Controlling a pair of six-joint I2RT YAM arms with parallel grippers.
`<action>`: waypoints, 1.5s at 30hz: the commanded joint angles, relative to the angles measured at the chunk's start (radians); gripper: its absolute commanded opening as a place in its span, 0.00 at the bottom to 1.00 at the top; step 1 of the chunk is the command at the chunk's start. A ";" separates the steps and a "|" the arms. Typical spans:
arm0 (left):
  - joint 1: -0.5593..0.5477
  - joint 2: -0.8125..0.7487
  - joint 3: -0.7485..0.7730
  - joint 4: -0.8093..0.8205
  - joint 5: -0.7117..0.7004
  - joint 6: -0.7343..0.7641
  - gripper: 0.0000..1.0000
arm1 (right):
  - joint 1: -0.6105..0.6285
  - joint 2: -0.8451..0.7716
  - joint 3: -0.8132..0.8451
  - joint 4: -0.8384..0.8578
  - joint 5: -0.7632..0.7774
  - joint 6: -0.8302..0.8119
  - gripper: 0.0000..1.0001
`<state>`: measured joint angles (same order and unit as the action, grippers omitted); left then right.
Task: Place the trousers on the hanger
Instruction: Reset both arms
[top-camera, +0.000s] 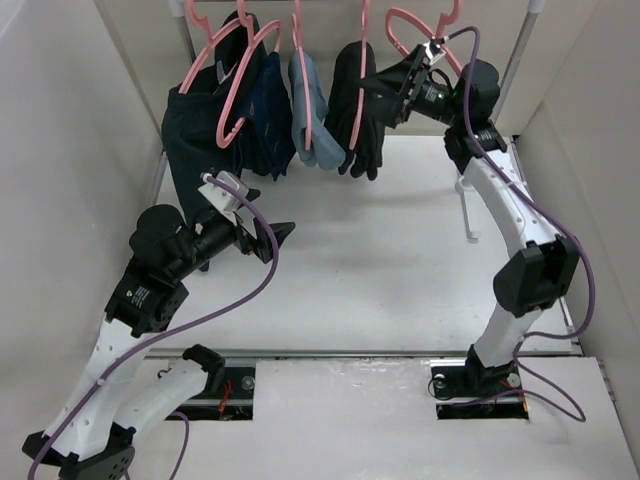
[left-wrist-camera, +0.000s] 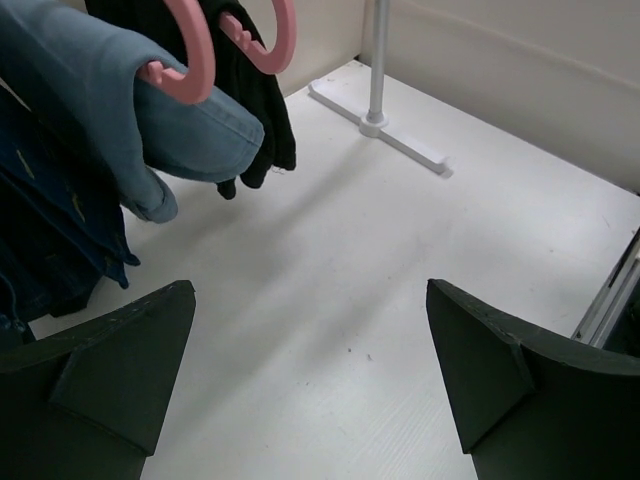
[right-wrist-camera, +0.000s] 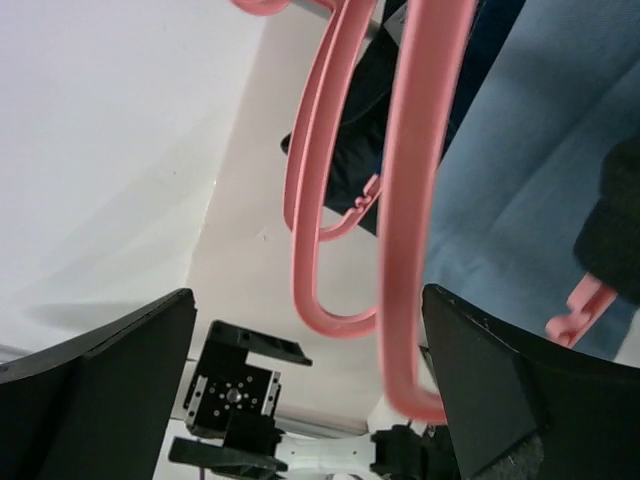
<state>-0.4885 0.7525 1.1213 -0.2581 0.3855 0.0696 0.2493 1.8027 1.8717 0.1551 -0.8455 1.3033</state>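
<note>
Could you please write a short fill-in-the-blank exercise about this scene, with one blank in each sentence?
1. The hangers are all ___ in colour.
2. The trousers hang directly beside the light ___ cloth.
3. The left gripper, high over the table, has its jaws ___ and holds nothing.
4. The gripper high among the hangers belongs to the ___ arm.

Missing words: pink; blue; open; right.
</note>
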 joint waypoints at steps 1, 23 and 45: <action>0.016 -0.036 -0.034 0.036 0.010 -0.002 1.00 | 0.015 -0.138 -0.080 0.083 -0.026 -0.073 0.99; 0.105 -0.222 -0.612 0.239 -0.557 -0.241 1.00 | 0.044 -0.773 -1.236 -0.230 0.418 -0.579 0.99; 0.231 -0.280 -0.721 0.335 -0.652 -0.232 1.00 | -0.192 -0.884 -1.231 -0.416 0.672 -0.765 0.99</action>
<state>-0.2687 0.4881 0.4049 0.0257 -0.2672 -0.1677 0.0696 0.9245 0.5903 -0.2470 -0.2184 0.5850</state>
